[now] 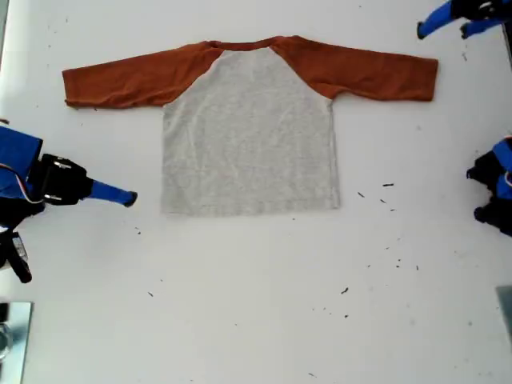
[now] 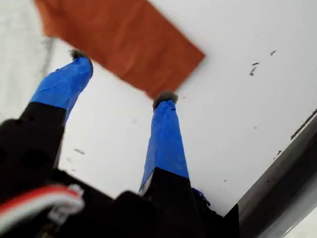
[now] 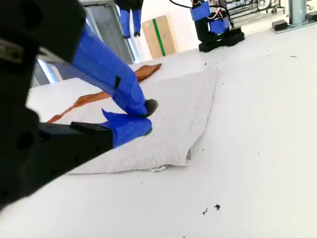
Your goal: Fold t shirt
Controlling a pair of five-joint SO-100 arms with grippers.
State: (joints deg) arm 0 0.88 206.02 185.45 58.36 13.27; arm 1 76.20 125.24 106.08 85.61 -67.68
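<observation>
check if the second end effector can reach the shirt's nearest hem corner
Probably yes. My second end effector sits beside the near hem corner of the t shirt, with only bare table between them. Its jaws look shut, so they would need opening first.

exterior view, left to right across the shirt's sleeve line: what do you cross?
Rust-orange sleeve → heather-grey body of the t shirt → other rust-orange sleeve → my first gripper, open at the exterior view's upper right corner.
</observation>
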